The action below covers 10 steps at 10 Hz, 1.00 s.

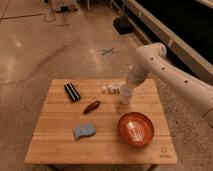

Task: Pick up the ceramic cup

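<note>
1. Right over the ceramic cup (125, 96) hangs the gripper (128, 86); I cannot tell whether it is clamped on the cup or loose.
2. The cup stands upright on the wooden table (60, 145), back right, just beside small white pieces (111, 88) and behind the orange bowl (135, 129).
3. Whether the approach is done yet, I cannot tell. The lift is not yet made.
</note>
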{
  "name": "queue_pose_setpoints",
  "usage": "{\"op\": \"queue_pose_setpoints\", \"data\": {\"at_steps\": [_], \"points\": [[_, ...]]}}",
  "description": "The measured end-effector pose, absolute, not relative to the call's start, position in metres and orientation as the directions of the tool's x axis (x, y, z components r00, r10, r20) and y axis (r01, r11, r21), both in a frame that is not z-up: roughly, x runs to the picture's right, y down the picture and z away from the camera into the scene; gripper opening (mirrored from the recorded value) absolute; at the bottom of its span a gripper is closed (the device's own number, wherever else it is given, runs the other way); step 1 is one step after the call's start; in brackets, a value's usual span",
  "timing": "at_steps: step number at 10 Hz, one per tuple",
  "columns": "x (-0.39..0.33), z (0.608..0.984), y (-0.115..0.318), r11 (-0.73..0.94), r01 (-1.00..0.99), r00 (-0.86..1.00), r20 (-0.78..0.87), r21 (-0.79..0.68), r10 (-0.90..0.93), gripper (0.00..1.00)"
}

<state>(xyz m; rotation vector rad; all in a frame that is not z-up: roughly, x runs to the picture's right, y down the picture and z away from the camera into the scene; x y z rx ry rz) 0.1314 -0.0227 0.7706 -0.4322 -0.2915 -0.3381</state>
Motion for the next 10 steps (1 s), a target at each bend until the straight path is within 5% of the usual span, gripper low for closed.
{"op": "queue_pose_setpoints", "data": {"at_steps": [4, 10], "points": [[0.138, 0.799, 0.008, 0.839, 0.363, 0.912, 0.34, -0.405, -0.231, 0.77], [0.143, 0.828, 0.036, 0.821, 0.337, 0.924, 0.329, -0.46, -0.195, 0.8]]}}
